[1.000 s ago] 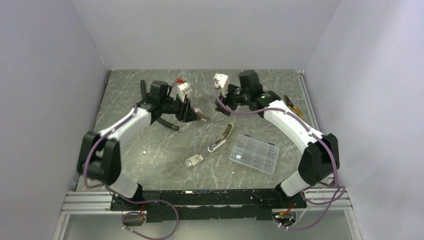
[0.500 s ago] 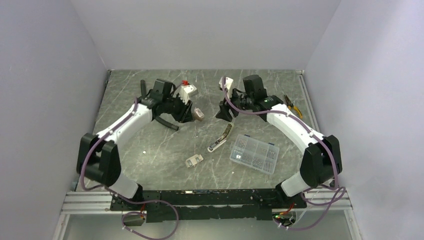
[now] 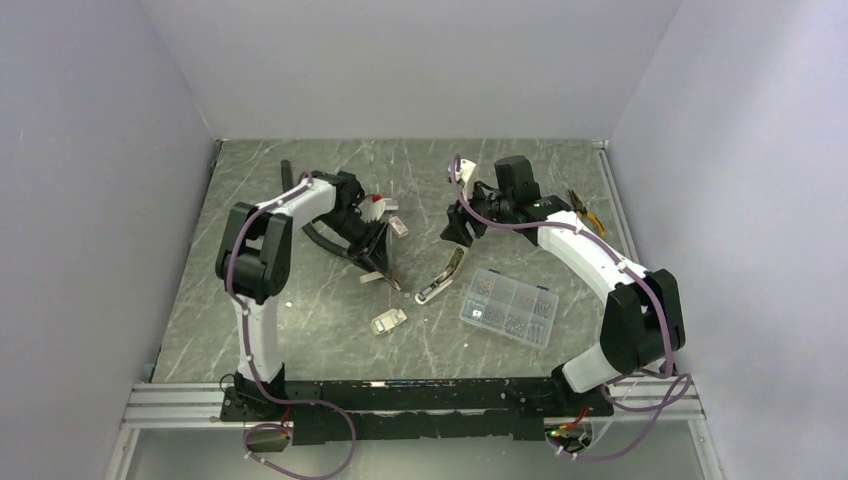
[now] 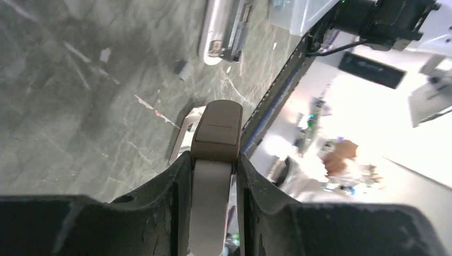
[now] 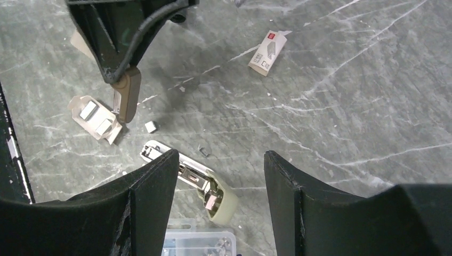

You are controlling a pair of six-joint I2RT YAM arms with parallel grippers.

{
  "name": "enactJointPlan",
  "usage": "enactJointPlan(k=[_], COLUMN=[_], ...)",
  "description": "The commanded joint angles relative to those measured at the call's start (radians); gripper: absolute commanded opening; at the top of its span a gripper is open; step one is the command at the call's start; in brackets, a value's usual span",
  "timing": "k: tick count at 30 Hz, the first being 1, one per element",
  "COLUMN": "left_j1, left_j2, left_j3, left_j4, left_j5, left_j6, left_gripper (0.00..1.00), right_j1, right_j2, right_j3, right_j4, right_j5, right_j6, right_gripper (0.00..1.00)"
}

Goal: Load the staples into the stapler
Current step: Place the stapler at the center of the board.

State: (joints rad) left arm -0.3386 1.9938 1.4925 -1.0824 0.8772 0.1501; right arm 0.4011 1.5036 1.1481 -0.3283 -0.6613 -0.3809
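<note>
Hovering above the stapler [image 5: 181,170], the right gripper [image 5: 219,157] has its jaws spread wide and nothing between them. The stapler lies near the middle of the table [image 3: 320,340], opened out, with its silver channel facing up and its rounded tan end toward the clear compartment box [image 3: 508,307] just beside it.

Left gripper [image 4: 213,160]: jaws clamped on a small tan-capped piece [image 4: 216,130] with a white body. I cannot tell what this piece is. It hangs tan end down, just left of the stapler, over an open cardboard carton [image 5: 96,120] that holds two blocks of staples.

One loose small metal block [image 5: 150,126] sits on the table between the carton and the stapler. A small box with a red label [image 5: 266,53] lies farther back, apart from the rest. Pliers [image 3: 585,210] rest near the table's right edge, behind the right arm.
</note>
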Motion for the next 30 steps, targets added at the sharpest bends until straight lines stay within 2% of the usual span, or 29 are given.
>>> enactJointPlan(k=[1,5,10,16,27,30], left_j1=[0.056,0.093,0.115,0.22,0.239,0.237], left_j2=[0.06,0.049,0.015,-0.021,0.04,0.067], left_j3=[-0.019,-0.072,-0.123,-0.215,-0.225,-0.222], left_j4=[-0.05,0.03,0.083,0.142,0.116,0.11], left_j5=[0.158,0.207,0.205,0.19,0.108,0.101], left_j6=[-0.135,-0.26,-0.341,-0.417,-0.416,-0.417], left_gripper=[0.03,0.09,0.1,0.18,0.18,0.21], right_j1=[-0.015,-0.029,-0.033,-0.033,-0.031,-0.031], right_j2=[-0.03,-0.028,0.012,0.039,0.093,0.087], right_j3=[-0.016,-0.027,-0.007,0.015,0.04,0.032], right_j4=[0.046,0.052,0.033,0.02,0.032,0.037], right_j5=[0.008,0.021,0.029,0.014,0.015,0.022], right_j6=[-0.003,-0.016,-0.031,-0.042,-0.035,-0.035], right_gripper=[0.63,0.63,0.63,0.62,0.61,0.61])
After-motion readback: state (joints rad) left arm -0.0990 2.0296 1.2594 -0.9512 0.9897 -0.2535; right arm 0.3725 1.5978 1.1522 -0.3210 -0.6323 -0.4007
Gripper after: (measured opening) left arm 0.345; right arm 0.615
